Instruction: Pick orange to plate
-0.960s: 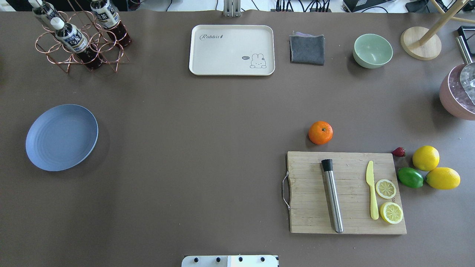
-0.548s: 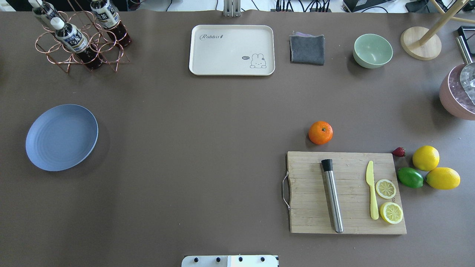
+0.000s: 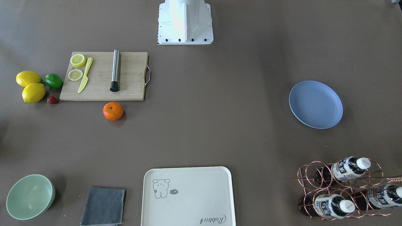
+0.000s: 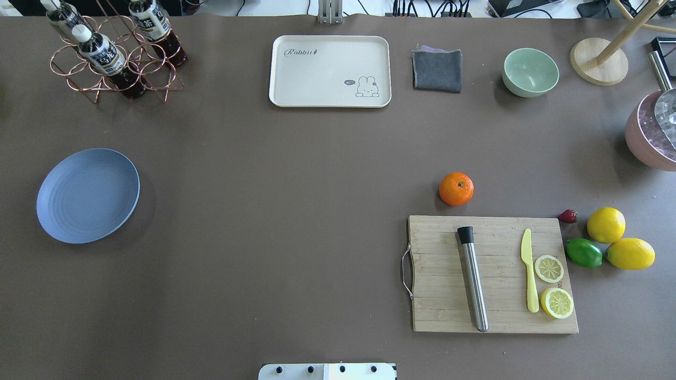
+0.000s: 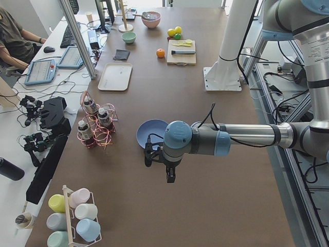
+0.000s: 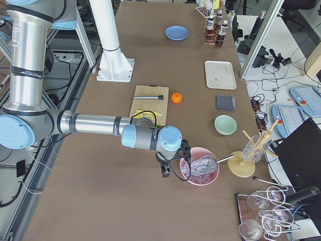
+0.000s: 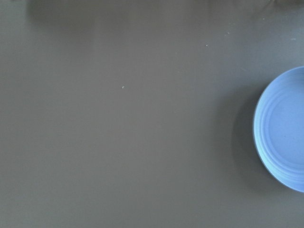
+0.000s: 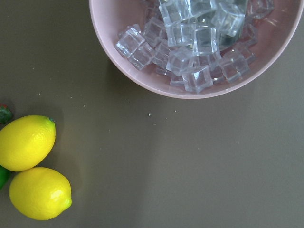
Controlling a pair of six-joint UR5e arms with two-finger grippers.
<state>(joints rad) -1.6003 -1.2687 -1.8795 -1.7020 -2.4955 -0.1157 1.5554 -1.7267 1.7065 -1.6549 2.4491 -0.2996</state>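
Note:
The orange (image 4: 456, 188) sits on the brown table just beyond the far edge of the cutting board (image 4: 443, 311), on the right half; it also shows as the orange (image 3: 113, 111). The blue plate (image 4: 87, 195) lies far off at the left with nothing on it, and its rim shows in the left wrist view as the plate (image 7: 285, 128). My left gripper (image 5: 158, 167) hangs beside the plate, seen only from the side, so I cannot tell its state. My right gripper (image 6: 164, 168) hovers by the pink ice bowl; I cannot tell its state either.
The board carries a steel muddler (image 4: 472, 279), a yellow knife (image 4: 528, 272) and lemon slices. Two lemons (image 4: 606, 225), a lime (image 4: 584, 253) and a strawberry lie to its right. Pink ice bowl (image 4: 652, 137), green bowl (image 4: 530, 72), grey cloth (image 4: 437, 69), cream tray (image 4: 330, 71) and bottle rack (image 4: 113, 53) line the far side.

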